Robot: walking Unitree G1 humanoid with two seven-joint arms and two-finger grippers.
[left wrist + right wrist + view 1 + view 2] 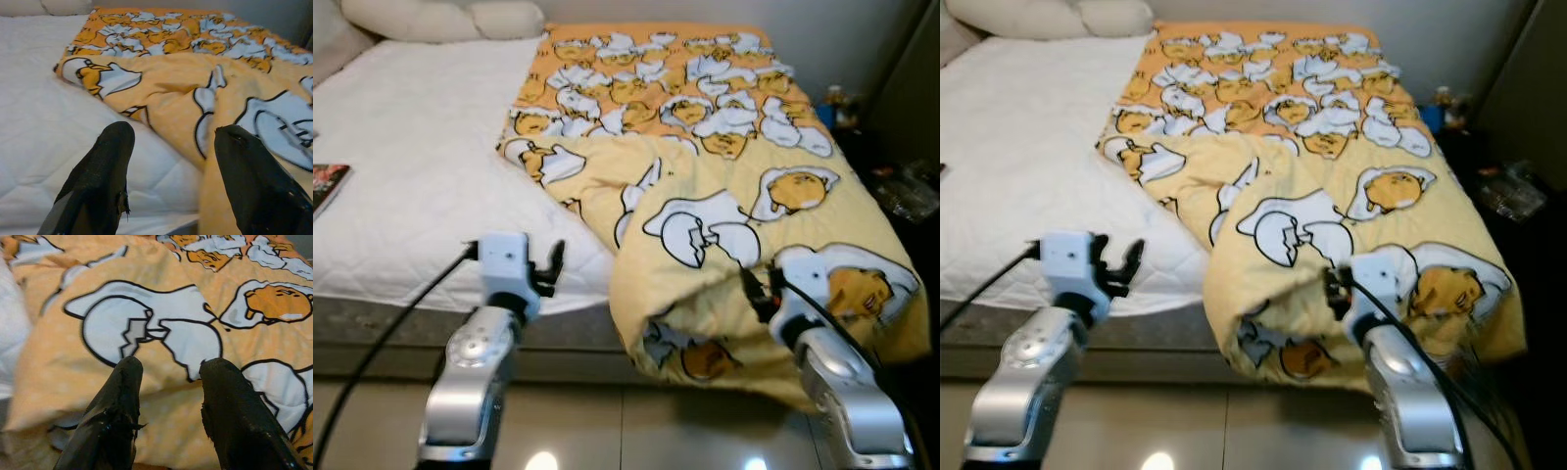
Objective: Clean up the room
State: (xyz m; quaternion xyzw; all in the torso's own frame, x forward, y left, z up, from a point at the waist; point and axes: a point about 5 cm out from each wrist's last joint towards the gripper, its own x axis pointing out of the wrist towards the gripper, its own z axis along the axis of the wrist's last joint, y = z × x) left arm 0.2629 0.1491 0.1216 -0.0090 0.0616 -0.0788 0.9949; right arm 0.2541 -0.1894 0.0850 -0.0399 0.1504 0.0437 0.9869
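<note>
Bed point(401, 186), white mattress, yellow egg-print duvet point(705, 166) over its right half, front corner bunched and hanging off the foot edge.
2 pillows point(440, 18) at the head, book point(327, 184) at the far left edge. Left gripper point(171, 147) spread open, holding nothing, over the mattress edge just beside the duvet. Right gripper point(168, 369) open, empty, at the bunched corner.
</note>
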